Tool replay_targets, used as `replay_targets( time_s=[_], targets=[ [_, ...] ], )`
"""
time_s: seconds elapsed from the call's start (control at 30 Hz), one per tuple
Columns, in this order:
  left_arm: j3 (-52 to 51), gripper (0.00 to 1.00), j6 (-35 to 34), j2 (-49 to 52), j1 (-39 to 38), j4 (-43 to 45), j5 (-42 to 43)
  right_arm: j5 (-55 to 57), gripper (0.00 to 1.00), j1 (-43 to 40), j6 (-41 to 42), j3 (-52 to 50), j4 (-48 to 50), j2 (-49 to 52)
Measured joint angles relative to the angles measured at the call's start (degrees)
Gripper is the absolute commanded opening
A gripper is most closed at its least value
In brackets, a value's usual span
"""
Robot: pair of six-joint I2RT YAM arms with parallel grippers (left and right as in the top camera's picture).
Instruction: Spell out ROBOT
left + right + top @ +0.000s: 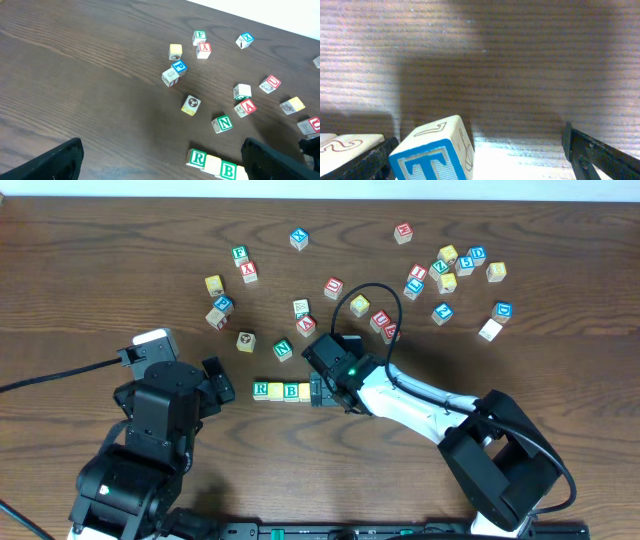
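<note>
Blue T cube (432,157) sits off-centre between the right end effector's (479,145) wide-spread jaws, room beside it.

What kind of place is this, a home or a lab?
Probably a robotics lab bench: a left arm and right arm at a dark wooden table, a black cable, and lettered cubes scattered near a lined-up R cube and B cube.

Dark wood-grain surface (100,260). Green N cube (283,350) near centre; red A cube (306,326) just beside it, up-right. Red U cube (333,287) further up. Green F cube (240,254) just beside red-lettered cube (249,272). Blue X cube (299,239) alone near top. Loose cluster of mixed cubes (447,270) upper right.
</note>
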Motion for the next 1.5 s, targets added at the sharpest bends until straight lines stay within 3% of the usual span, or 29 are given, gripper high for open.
replay_targets(
  time_s=[0.8, 1.5],
  targets=[
    [0.0, 0.99, 0.0, 0.0, 0.0, 0.0, 0.0, -0.2, 0.99, -3.7, -1.6, 0.0, 5.4, 0.0],
    [0.0, 0.99, 0.0, 0.0, 0.0, 0.0, 0.0, 0.7, 0.99, -8.0, -2.2, 0.0, -0.5, 0.0]
  ],
)
